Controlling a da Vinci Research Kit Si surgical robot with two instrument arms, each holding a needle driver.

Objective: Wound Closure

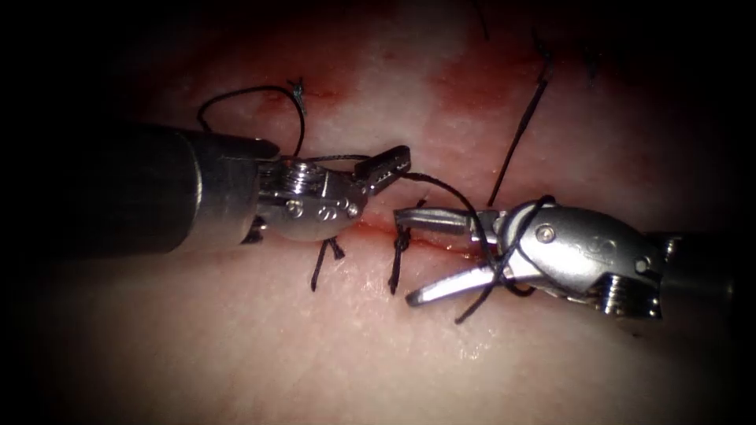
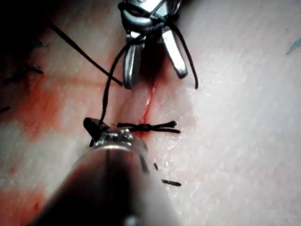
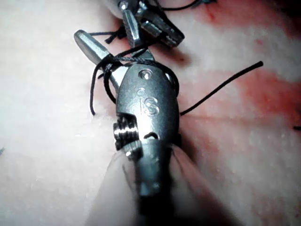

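My left tool comes in from the left, its jaws shut on the black thread just above the horizontal cut. From there the thread arcs over to my right tool and is wound in loops around the base of that tool's jaws. The right tool's jaws stand wide open over the cut with nothing between them. In the left wrist view the right tool hangs beyond a tied stitch across the cut. A loose thread end dangles below the right tool.
Two finished stitches cross the cut with short cut ends. A knot with a thread loop lies above the left tool. A long straight thread tail runs up to the right. Red fluid stains the tissue above.
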